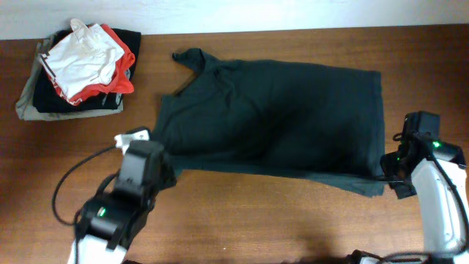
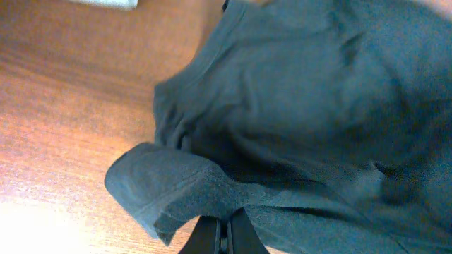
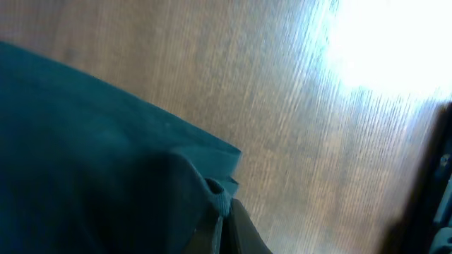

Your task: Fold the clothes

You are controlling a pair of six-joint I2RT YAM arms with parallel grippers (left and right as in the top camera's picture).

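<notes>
A dark green shirt (image 1: pixel 278 117) lies spread across the middle of the wooden table, its collar end toward the upper left. My left gripper (image 1: pixel 167 174) is shut on the shirt's near left edge; in the left wrist view the cloth (image 2: pixel 296 120) bunches over the closed fingers (image 2: pixel 224 236). My right gripper (image 1: pixel 387 176) is shut on the shirt's near right corner; in the right wrist view the hem (image 3: pixel 141 176) is pinched between the fingers (image 3: pixel 224 226). The near edge is lifted slightly between both grippers.
A pile of clothes (image 1: pixel 80 70) sits at the back left: a white and red garment on top of black and grey ones. A black cable (image 1: pixel 69 187) loops beside the left arm. Bare wood (image 1: pixel 278 220) lies in front of the shirt.
</notes>
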